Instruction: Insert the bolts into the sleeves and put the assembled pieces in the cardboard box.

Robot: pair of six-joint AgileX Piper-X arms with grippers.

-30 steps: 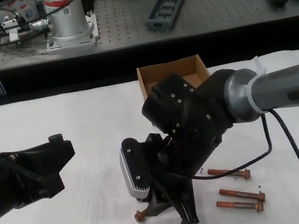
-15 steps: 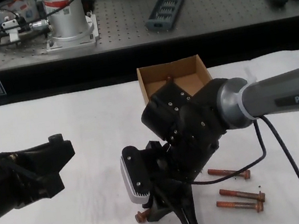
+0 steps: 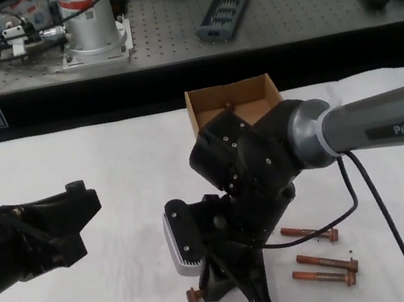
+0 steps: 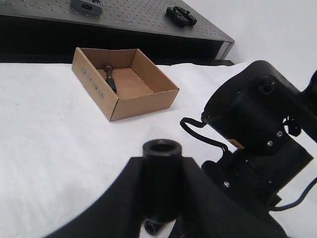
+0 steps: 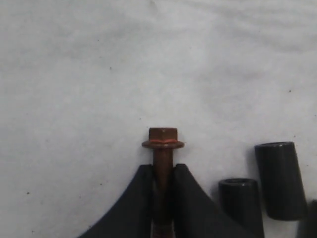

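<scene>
Rusty loose bolts (image 3: 310,233), apparently three; fourth bolt (image 5: 162,141) in right tool (image 5: 162,169).

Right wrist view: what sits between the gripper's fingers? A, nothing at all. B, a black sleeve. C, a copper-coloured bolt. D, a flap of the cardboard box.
C: the right gripper has its fingers shut on the shank of a copper-coloured bolt, whose flanged head sticks out past the tips.

Bolt (image 5: 162,152): dull brown metal. Sleeve (image 4: 162,171): matt black. Box (image 4: 91,82): plain cardboard. Table cover (image 3: 118,166): soft white cloth w/ wrinkles.
</scene>
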